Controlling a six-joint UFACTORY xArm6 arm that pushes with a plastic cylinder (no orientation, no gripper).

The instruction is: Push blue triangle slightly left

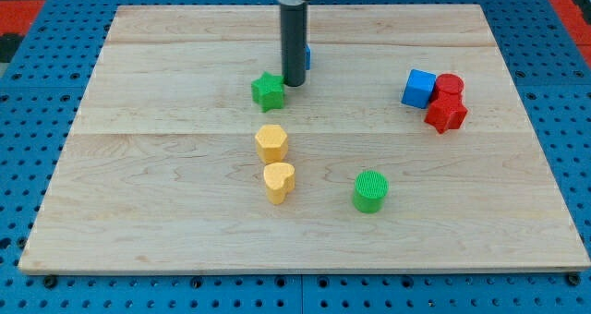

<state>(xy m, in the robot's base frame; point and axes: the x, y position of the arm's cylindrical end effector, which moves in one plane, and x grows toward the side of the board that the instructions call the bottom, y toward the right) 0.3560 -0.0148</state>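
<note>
The blue triangle (307,57) is almost wholly hidden behind my dark rod; only a sliver of blue shows at the rod's right side, near the view's top centre. My tip (294,82) rests on the board just in front of it and close to the right of the green star (268,91).
A yellow hexagon (271,142) and a yellow heart (279,181) lie below the star. A green cylinder (370,190) sits lower right. A blue cube (418,89), a red cylinder (450,85) and a red star (446,114) cluster at the right. The wooden board (138,194) lies on a blue pegboard.
</note>
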